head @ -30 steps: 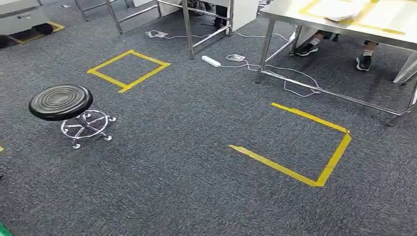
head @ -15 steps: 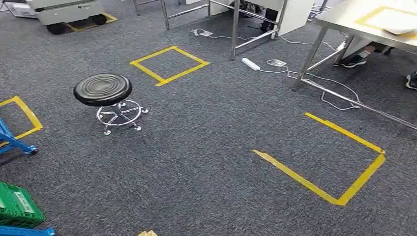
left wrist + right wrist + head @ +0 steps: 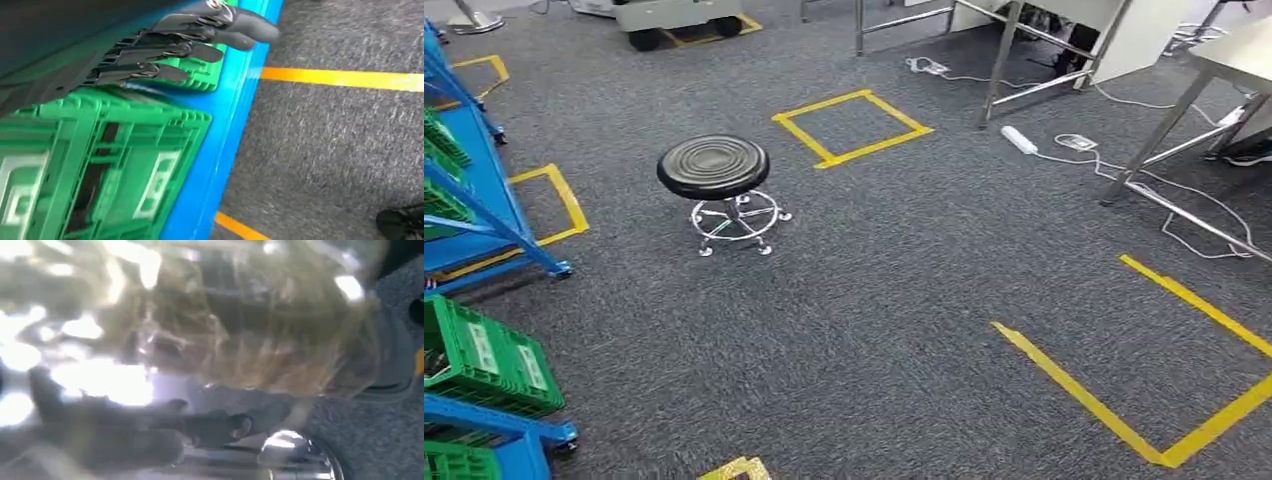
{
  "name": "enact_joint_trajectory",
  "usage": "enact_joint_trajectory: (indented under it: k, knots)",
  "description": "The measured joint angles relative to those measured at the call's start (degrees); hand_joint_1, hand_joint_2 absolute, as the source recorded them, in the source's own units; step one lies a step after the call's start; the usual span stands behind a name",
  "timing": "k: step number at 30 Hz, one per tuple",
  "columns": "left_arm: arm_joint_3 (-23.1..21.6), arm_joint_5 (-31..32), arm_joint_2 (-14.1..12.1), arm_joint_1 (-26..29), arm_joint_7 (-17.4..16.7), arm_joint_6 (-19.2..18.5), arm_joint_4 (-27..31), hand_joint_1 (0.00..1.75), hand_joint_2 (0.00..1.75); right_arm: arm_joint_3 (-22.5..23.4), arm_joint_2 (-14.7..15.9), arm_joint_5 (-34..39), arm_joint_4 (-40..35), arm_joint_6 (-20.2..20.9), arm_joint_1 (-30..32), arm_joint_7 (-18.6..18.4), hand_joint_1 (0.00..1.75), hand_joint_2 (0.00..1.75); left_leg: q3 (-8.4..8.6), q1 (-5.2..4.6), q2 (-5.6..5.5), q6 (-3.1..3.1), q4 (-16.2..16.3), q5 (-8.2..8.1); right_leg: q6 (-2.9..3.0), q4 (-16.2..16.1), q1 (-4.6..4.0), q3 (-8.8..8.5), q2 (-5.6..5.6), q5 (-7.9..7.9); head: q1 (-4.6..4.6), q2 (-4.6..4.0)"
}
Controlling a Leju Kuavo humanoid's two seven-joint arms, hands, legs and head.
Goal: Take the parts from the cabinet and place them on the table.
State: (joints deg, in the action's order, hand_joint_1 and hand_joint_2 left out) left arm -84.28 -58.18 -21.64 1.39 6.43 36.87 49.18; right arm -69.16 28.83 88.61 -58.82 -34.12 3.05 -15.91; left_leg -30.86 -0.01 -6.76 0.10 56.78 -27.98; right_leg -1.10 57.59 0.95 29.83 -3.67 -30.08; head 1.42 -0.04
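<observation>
While the right hand [image 3: 150,435] seems to grip a shiny packet [image 3: 225,330] of tan parts, the job looks mid-carry: the next move calls for turning toward the blue shelf with the green crates, cut off at the head view's edge. The left hand [image 3: 175,45] hangs with fingers apart and empty beside the green crates [image 3: 100,150] on the blue cabinet [image 3: 225,135]. Blur and glare hide how the right fingers wrap the packet and what it holds.
</observation>
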Motion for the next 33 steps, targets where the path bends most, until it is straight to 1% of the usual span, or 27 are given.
enact_joint_trajectory:
  k: [1, 2, 3, 4, 6, 7, 8, 9, 11, 12, 13, 14, 17, 18, 19, 20, 21, 22, 23, 24, 25, 26, 27, 28, 29, 32, 33]
  knots:
    - [-0.1, -0.2, 0.0, 0.1, 0.1, 0.0, 0.0, 0.0, 0.0, 0.0, 0.0, 0.0, 0.0, 0.0, 0.1, 0.0, 0.0, 0.0, -0.15, 0.21, -0.67, -0.37, 0.0, 0.15, 0.35, 0.0, -0.21, -0.05, 0.54, 0.1, 0.02, 0.0]
    - [-0.3, -0.3, 0.0, 0.1, 0.1, 0.0, -0.1, 0.0, 0.0, 0.0, 0.0, 0.0, 0.0, 0.0, 0.0, 0.0, 0.0, 0.0, -0.16, 0.28, -0.63, -0.6, 0.2, -0.24, 0.82, -0.6, 0.2, -0.28, 1.33, 0.39, -0.04, 0.0]
    - [-0.5, -0.4, 0.1, 0.0, 0.1, 0.0, -0.2, 0.0, 0.0, 0.0, 0.0, 0.0, 0.0, 0.0, 0.0, 0.0, 0.0, 0.0, -0.66, 0.08, 2.43, -0.8, 1.6, -1.3, 1.04, -0.7, 0.14, -0.51, 1.96, 0.4, 0.13, 0.0]
    - [-0.7, -0.4, 0.1, -0.2, 0.2, 0.0, -0.2, 0.0, 0.0, 0.0, 0.0, 0.0, 0.0, 0.0, 0.0, 0.2, 0.0, 0.0, -2.26, 0.08, 4.52, -1.09, 4.9, -3.4, 1.39, -0.7, 0.09, -0.55, 2.66, 0.28, 0.42, 0.0]
    - [-0.9, -0.5, 0.2, -0.6, 0.3, -0.1, -0.4, 0.0, 0.0, 0.0, 0.0, 0.0, 0.0, 0.0, 0.2, 0.5, 0.0, 0.0, -6.9, 0.33, 5.85, -1.6, 14.3, -7.73, 1.72, -0.7, -0.09, -0.67, 4.51, 0.02, 0.39, 0.0]
    - [-1.0, -0.5, 0.3, -0.6, 0.3, -0.1, -0.4, 0.0, 0.0, 0.0, 0.0, 0.0, 0.0, 0.0, 0.2, 0.5, 0.0, 0.0, -8.53, 0.43, 6.06, -1.74, 17.4, -8.52, 1.72, -0.7, -0.13, -0.68, 5.29, -0.1, 0.42, 0.0]
    - [-1.0, -0.5, 0.3, -0.6, 0.3, -0.1, -0.5, 0.0, 0.0, 0.0, 0.0, 0.0, 0.0, 0.0, 0.1, 0.5, 0.0, 0.0, -8.84, 0.5, 6.13, -1.82, 17.9, -8.02, 1.72, -0.7, -0.14, -0.8, 5.94, -0.19, 0.42, 0.0]
    - [-1.1, -0.5, 0.3, -0.5, 0.3, -0.1, -0.5, 0.0, 0.0, 0.0, 0.0, 0.0, 0.0, 0.0, 0.1, 0.5, 0.0, 0.0, -7.95, 0.54, 6.24, -1.81, 16.1, -6.15, 1.63, -0.7, -0.14, -0.9, 6.65, -0.37, 0.42, 0.0]
    - [-1.1, -0.5, 0.3, -0.4, 0.3, -0.1, -0.6, 0.0, 0.0, 0.0, 0.0, 0.0, 0.0, 0.0, 0.1, 0.5, 0.0, 0.0, -3.28, 0.54, 7.26, -1.56, 7.0, -1.01, 1.39, -0.7, -0.14, -1.63, 7.86, -0.77, 0.42, 0.0]
    - [-1.1, -0.5, 0.3, -0.4, 0.4, -0.1, -0.6, 0.0, 0.0, 0.0, 0.0, 0.0, 0.0, 0.0, 0.0, 0.5, 0.0, 0.0, -0.77, 0.46, 9.31, -1.3, 2.4, 0.65, 1.12, -0.7, -0.17, -2.0, 8.45, -1.01, 0.44, 0.0]
    - [-1.1, -0.5, 0.3, -0.7, 0.4, -0.1, -0.7, 0.0, 0.0, 0.0, 0.0, 0.0, 0.0, 0.0, 0.1, 0.5, 0.0, 0.0, -0.19, -0.24, 10.31, -1.15, 0.8, -0.29, 0.55, -0.4, -0.71, -1.45, 9.03, -1.54, 0.46, 0.0]
    - [-1.1, -0.5, 0.3, -0.8, 0.4, -0.1, -0.7, 0.0, 0.0, 0.0, 0.0, 0.0, 0.0, 0.0, -0.1, 0.5, 0.0, 0.0, -0.28, -0.1, 9.84, -0.62, 0.9, -0.3, 0.22, -0.5, -0.67, -1.7, 9.49, -1.7, 0.44, 0.0]
    - [-1.2, -0.5, 0.3, -0.4, 0.4, -0.1, -0.7, 0.0, 0.0, 0.0, 0.0, 0.0, 0.0, 0.0, -0.3, 0.5, 0.0, 0.0, -0.31, -0.26, 7.99, 0.3, 0.6, -0.14, -0.55, -0.8, -0.46, -2.97, 11.22, -1.92, 0.55, 0.0]
    - [-1.2, -0.5, 0.3, -0.3, 0.4, -0.1, -0.7, 0.0, 0.0, 0.1, 0.0, 0.0, 0.0, 0.0, -0.4, 0.5, 0.0, 0.0, -0.08, 0.06, 7.59, 0.6, 0.2, 0.06, -0.88, 0.0, -0.21, -2.41, 9.12, -2.86, 0.42, 0.0]
    - [-1.2, -0.5, 0.3, -0.3, 0.4, -0.1, -0.8, 0.0, 0.0, 0.1, 0.0, 0.0, 0.0, 0.0, -0.5, 0.5, 0.0, 0.0, -0.11, 0.13, 7.22, 1.03, 0.2, 0.15, -0.9, 2.2, -0.16, -1.37, 5.64, -4.42, 0.18, 0.0]
    - [-1.2, -0.5, 0.2, -0.4, 0.4, -0.1, -0.8, 0.0, 0.0, 0.1, 0.0, 0.0, 0.0, 0.0, -0.5, 0.7, 0.0, 0.0, -0.19, 0.13, 6.62, 1.21, 0.2, 0.17, -0.92, 6.5, -0.16, 0.77, 4.14, -6.62, -0.04, 0.0]
    - [-1.2, -0.5, 0.3, -0.5, 0.4, -0.1, -0.9, 0.0, 0.0, 0.1, 0.0, 0.0, 0.0, 0.0, -0.4, 0.7, 0.0, 0.0, -0.22, 0.05, 5.97, 1.33, 0.2, 0.13, -0.93, 12.1, -0.17, 3.65, 3.63, -8.86, -0.09, 0.0]
    - [-1.2, -0.5, 0.4, -0.6, 0.4, -0.1, -0.9, 0.0, 0.0, 0.1, 0.0, 0.0, 0.0, 0.0, -0.3, 0.7, 0.0, 0.0, -0.23, -0.04, 5.31, 1.38, 0.3, 0.1, -0.93, 16.4, -0.23, 6.12, 3.62, -10.2, -0.06, 0.0]
    - [-1.2, -0.5, 0.4, -0.6, 0.4, -0.1, -0.9, 0.0, 0.0, 0.1, 0.0, 0.0, 0.0, 0.0, -0.2, 0.6, 0.0, 0.0, -0.13, -0.1, 4.58, 1.41, 0.3, 0.07, -0.89, 18.7, -0.23, 7.77, 3.62, -10.11, -0.13, 0.0]
    - [-1.2, -0.5, 0.4, -0.6, 0.4, -0.1, -0.9, 0.0, 0.0, 0.0, 0.0, 0.0, 0.0, 0.0, 0.0, 0.6, 0.0, 0.0, 0.0, -0.11, 3.86, 1.45, 0.3, 0.02, -0.83, 17.9, -0.23, 7.98, 3.62, -8.42, -0.09, 0.0]
    - [-1.2, -0.5, 0.4, -0.6, 0.4, -0.1, -0.9, 0.0, 0.0, 0.0, 0.0, 0.0, 0.0, -0.1, 0.0, 0.6, 0.0, 0.0, 0.18, -0.1, 3.05, 1.42, 0.3, -0.06, -0.74, 14.5, -0.21, 6.95, 3.56, -5.48, -0.13, 0.0]
    - [-1.2, -0.5, 0.4, -0.6, 0.4, -0.1, -1.0, 0.0, 0.0, 0.0, 0.0, 0.0, 0.0, -0.2, 0.0, 0.6, 0.0, 0.0, 0.33, -0.1, 2.64, 1.31, 0.3, -0.13, -0.72, 11.8, -0.18, 5.91, 3.45, -3.7, -0.11, 0.0]
    - [-1.3, -0.6, 0.5, -0.7, 0.4, -0.2, -1.0, 0.0, 0.0, 0.0, 0.0, 0.0, 0.0, -0.3, -0.1, 0.6, 0.0, 0.0, 0.74, -0.05, 1.68, 1.04, 0.3, -0.31, -0.63, 4.5, 0.04, 2.82, 2.35, 0.48, -0.15, 0.0]
    - [-1.4, -0.7, 0.5, -0.7, 0.4, -0.2, -1.1, 0.0, 0.0, 0.0, 0.0, -0.1, 0.1, -0.5, -0.1, 0.7, 0.0, 0.0, 0.7, -0.14, 1.09, 0.72, 0.3, -0.5, -0.68, 1.7, 0.25, 1.38, -0.54, -0.04, -0.09, 0.0]
    - [-1.5, -0.7, 0.5, -1.0, 0.5, -0.3, -1.1, 0.0, 0.0, 0.0, 0.0, -0.1, 0.1, -0.5, -0.2, 1.2, 0.0, 0.0, 0.34, -0.25, 0.37, 0.43, 0.9, -0.65, -0.57, 0.3, 0.39, 0.89, -0.71, -0.03, -0.09, 0.0]
    - [-1.7, -1.1, 0.5, -0.7, 0.6, -0.3, -1.3, 0.0, 0.0, 0.0, 0.0, -0.1, 0.2, -0.6, -0.3, 2.0, 0.0, 0.0, -0.3, 0.32, -1.39, -0.54, 0.5, -0.02, 0.29, 0.7, -0.2, 0.59, 1.1, 0.22, -0.02, 0.0]
    - [-1.9, -1.1, 0.5, -0.7, 0.6, -0.3, -1.3, 0.0, 0.0, 0.0, 0.0, -0.1, 0.2, -0.6, -0.4, 2.0, 0.0, 0.0, -0.31, 0.44, -1.34, -0.78, 0.9, -0.49, 0.77, 0.1, 0.21, 0.47, 1.83, 0.49, -0.02, 0.0]
